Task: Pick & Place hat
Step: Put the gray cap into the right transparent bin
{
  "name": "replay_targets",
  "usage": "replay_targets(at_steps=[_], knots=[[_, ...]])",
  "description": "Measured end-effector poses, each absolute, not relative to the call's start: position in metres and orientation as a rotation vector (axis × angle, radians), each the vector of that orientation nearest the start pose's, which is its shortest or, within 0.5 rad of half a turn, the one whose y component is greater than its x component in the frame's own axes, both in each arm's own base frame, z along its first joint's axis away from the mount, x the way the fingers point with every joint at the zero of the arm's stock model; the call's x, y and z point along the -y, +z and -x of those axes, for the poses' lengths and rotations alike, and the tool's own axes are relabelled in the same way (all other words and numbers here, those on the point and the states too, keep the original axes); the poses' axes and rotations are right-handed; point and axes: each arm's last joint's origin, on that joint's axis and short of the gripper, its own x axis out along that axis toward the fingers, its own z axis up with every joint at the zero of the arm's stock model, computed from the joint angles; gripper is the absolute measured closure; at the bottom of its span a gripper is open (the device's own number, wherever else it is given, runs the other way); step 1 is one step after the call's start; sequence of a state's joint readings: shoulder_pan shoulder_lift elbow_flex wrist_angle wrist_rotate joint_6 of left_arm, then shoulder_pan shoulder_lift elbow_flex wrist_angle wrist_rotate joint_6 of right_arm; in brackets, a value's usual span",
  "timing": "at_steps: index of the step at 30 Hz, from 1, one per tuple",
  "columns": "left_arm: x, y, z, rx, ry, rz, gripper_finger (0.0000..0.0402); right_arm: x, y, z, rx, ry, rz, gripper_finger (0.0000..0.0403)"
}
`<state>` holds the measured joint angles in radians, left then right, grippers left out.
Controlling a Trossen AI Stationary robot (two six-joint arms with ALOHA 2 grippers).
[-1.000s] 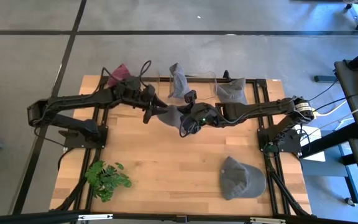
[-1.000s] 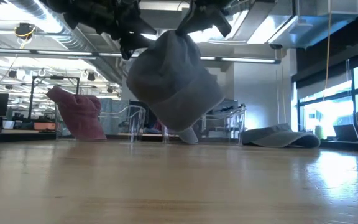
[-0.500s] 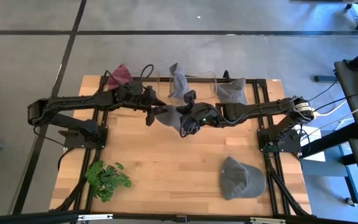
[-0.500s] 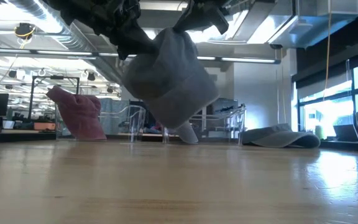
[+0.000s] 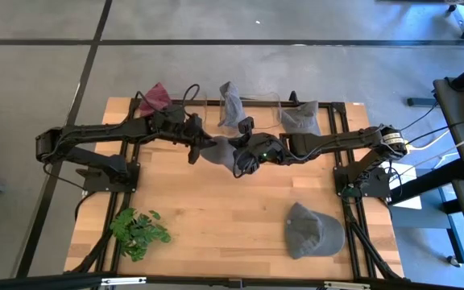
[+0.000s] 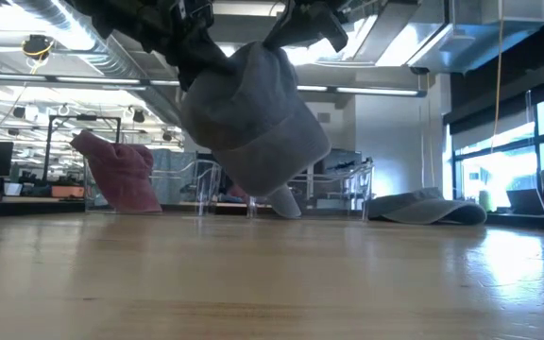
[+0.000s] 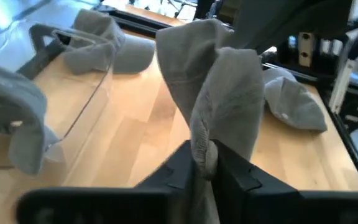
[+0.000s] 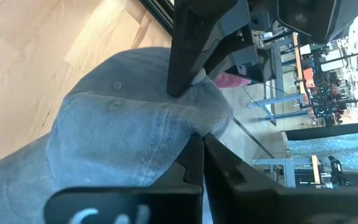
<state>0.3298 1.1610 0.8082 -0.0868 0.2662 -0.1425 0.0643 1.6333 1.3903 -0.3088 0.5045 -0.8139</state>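
A grey hat hangs in the air over the middle of the wooden table, between my two grippers. My left gripper reaches in from the table's left and is shut on the hat's left side. My right gripper comes from the right and is shut on the hat's top. In the low view the hat hangs bunched and tilted, well clear of the tabletop. My left gripper pinches a bunched fold of the hat's cloth between its two fingers, coming roughly level from the table's left. The hat rises beyond the fingers, clear of the table. My right gripper pinches a fold of the hat's crown between its two fingers, at the hat's top, coming from the table's right. The hat hangs below it, lifted clear.
Along the far edge a clear rack carries a pink hat and a grey hat; another grey hat lies at its right end. A grey cap lies near right, a green plant near left.
My left gripper has moved down a little at the hanging hat, and has taken hold of its left side. The hat has been drawn slightly leftward and stays clear of the table.
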Motion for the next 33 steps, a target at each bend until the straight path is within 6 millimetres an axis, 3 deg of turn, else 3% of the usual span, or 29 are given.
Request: replay_targets(at_steps=[2,10,19,25,33], knots=[[-0.074,0.277,-0.241,-0.414,0.098,0.314,0.0379,-0.010,0.318,-0.368,-0.685,-0.190,0.936,0.0400],[-0.074,0.278,-0.242,-0.386,0.128,0.533,0.0376,-0.010,0.317,-0.368,-0.695,-0.188,0.932,0.0376],[-0.077,0.291,-0.246,-0.237,0.145,0.611,0.0378,-0.013,0.319,-0.368,-0.647,-0.166,0.828,0.0282],[-0.084,0.315,-0.248,-0.123,0.205,0.634,0.0379,-0.008,0.350,-0.335,-0.594,-0.187,0.619,0.0237],[-0.095,0.356,-0.249,0.075,0.487,0.578,0.0379,0.017,0.376,-0.274,-0.654,-0.254,0.332,0.0230]])
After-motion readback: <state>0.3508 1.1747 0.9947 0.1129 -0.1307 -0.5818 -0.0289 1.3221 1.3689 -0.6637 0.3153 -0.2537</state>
